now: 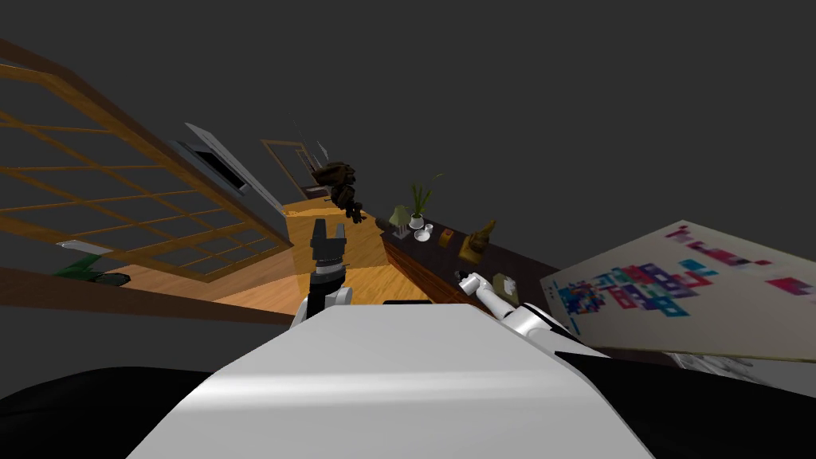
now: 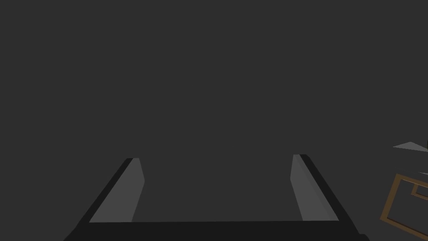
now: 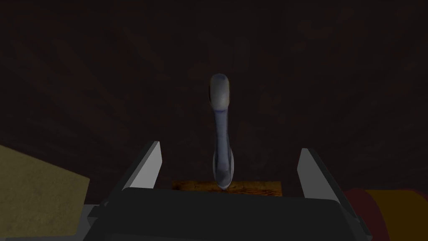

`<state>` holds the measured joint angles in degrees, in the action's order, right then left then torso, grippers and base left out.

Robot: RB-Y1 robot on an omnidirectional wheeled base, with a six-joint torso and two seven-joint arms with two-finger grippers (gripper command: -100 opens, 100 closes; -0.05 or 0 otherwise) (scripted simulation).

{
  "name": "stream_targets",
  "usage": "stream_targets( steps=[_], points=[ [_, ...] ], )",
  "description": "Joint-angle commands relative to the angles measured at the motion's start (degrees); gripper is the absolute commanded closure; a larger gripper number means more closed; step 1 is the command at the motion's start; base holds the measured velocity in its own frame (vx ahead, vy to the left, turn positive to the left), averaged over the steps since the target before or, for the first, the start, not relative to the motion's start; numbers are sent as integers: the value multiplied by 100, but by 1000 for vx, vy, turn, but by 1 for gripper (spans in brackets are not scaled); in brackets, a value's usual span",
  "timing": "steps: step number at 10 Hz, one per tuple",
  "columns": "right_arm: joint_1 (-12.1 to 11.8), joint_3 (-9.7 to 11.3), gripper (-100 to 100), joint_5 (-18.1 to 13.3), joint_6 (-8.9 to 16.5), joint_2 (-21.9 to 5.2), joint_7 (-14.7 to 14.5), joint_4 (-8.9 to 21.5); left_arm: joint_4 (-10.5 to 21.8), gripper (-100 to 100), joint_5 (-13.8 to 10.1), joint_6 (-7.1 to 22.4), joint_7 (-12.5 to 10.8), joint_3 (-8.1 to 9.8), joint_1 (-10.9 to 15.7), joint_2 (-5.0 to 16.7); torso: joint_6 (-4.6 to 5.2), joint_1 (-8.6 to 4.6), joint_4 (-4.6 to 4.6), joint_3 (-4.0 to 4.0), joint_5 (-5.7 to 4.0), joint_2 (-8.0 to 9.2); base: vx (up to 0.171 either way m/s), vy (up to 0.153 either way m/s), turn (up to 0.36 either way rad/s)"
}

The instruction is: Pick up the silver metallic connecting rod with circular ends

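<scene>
Open jaws on right gripper, straddling silver connecting rod without touching; left gripper, centre of head frame, parted too. Approach step; calls next for easing forward, closing on shank.

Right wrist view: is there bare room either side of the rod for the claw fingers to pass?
Bare dark surface flanks the silver rod, up to each open finger of the right claw, and lies beyond its far end. Crowded outside the fingers: a tan box by one, a red and yellow object by the other.
</scene>
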<state>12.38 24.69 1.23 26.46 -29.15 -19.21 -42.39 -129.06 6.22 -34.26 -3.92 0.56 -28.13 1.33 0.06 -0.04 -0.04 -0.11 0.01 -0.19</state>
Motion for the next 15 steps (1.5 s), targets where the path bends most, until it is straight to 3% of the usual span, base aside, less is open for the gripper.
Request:
stream_targets(
  steps=[1, 3, 4, 5, 9, 10, 11, 15],
  points=[
    [8, -51, -100, -91, -177, 61, 37, 204, 0, 0, 0, 0, 0, 0, 0, 0, 0, 0, 0, 0, 0, 0, 59, -24, 19],
    [-48, -145, -100, -252, -409, 135, 102, 430, 0, 0, 0, 0, 0, 0, 0, 0, 0, -2, 0, 1, -1, 3, 47, -13, 26],
    [-21, -110, -100, -199, -302, 115, 78, 345, 0, 0, 0, 0, 0, 0, 0, 0, 0, -1, 0, 1, -1, 3, 23, -6, 9],
    [-24, -116, 100, -210, -325, 119, 86, 356, 0, 0, 0, 0, 0, 0, 0, 0, 0, 1, 2, 5, 0, 10, 0, 0, 0],
    [-24, -115, 100, -210, -322, 117, 84, 356, 0, 0, 0, 0, 0, 0, 1, 0, -1, 3, 4, 11, -1, 20, 0, 0, 0],
    [-24, -115, 0, -210, -322, 117, 84, 356, 0, 0, 0, 0, 0, 0, 1, 0, -1, 3, 4, 11, -1, 20, 0, 0, 0],
    [21, -28, 100, -51, -119, 42, 21, 147, 0, 0, 0, 0, 0, 0, 1, 0, -1, 3, 4, 11, -1, 20, -45, 16, -43],
    [91, 89, 100, 150, 171, -51, -61, -136, 0, 0, 0, 0, 0, 0, 1, 0, 0, 9, 10, 26, 1, 46, -57, 11, -26]
  ],
)
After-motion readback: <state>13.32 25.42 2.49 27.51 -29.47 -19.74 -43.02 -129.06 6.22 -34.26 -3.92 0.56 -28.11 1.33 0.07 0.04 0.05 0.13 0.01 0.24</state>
